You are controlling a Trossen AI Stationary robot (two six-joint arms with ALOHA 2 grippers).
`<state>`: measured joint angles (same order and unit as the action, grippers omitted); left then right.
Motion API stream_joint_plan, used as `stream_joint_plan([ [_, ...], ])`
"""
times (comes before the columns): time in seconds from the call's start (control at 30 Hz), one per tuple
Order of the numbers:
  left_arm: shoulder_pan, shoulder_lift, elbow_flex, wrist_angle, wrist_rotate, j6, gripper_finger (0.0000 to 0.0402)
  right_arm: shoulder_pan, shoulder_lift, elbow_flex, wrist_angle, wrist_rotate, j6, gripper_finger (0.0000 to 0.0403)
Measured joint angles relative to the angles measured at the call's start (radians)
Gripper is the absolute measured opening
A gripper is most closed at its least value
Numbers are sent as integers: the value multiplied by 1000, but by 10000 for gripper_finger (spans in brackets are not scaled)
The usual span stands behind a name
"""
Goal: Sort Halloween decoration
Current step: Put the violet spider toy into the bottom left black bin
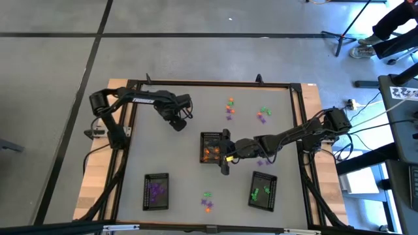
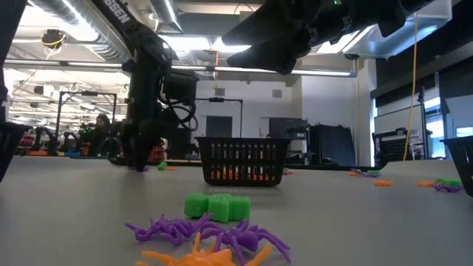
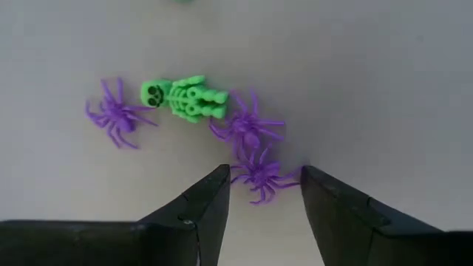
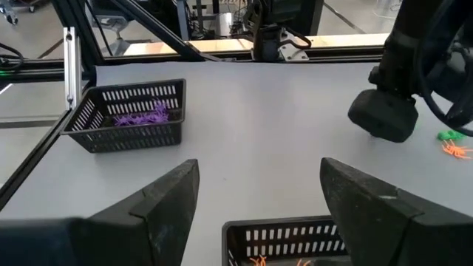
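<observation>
Desk: a grey desk [image 1: 189,163] in a dark frame is sitting on a wooden base over a grey floor crossed by dark lines.
Trays: three black mesh trays are sitting on it – orange tray [image 1: 212,148] in the middle, purple tray [image 1: 156,192] toward the front left, green tray [image 1: 262,190] toward the front right.
Trinkets: loose trinkets [image 1: 230,109] are lying in small clusters at the back and front of the desk; a green skeleton [image 3: 185,97] is lying among purple spiders [image 3: 260,176].
Left end effector [image 3: 264,198]: it is hovering low over one spider, fingers apart and holding nothing.
Right end effector [image 4: 259,193]: it is hanging over the orange tray, fingers spread wide and empty.
Room: pipes and ceiling lights are showing above; a seated person's legs [image 1: 392,29] are showing at the back right.
</observation>
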<state>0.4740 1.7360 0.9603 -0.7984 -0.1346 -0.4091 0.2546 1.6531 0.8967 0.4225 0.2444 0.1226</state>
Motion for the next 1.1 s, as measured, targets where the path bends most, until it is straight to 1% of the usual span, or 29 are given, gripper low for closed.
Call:
stream_joint_plan([
  [0.17, -2, 12, 1, 1, 21, 2, 168, 0, 0, 0, -1, 2, 0, 282],
  [0.27, -2, 13, 1, -2, 30, 14, 160, 0, 0, 0, -2, 17, 0, 282],
  [0.47, -4, 5, -1, -36, 60, 56, 116, 0, 0, 0, -8, 17, 0, 282],
  [0.67, -6, -27, -6, -77, 90, 63, 64, 0, 0, 0, -8, 17, 0, 282],
  [0.93, -10, -126, -5, -173, 76, 63, 7, 0, 0, 0, -13, 17, 0, 282],
  [1.03, -31, -191, -5, -228, 77, 56, 3, 0, 0, 0, -15, 17, 1, 282],
  [1.1, -58, -244, -5, -267, 96, 60, 3, 0, 0, 0, -15, 17, 2, 282],
])
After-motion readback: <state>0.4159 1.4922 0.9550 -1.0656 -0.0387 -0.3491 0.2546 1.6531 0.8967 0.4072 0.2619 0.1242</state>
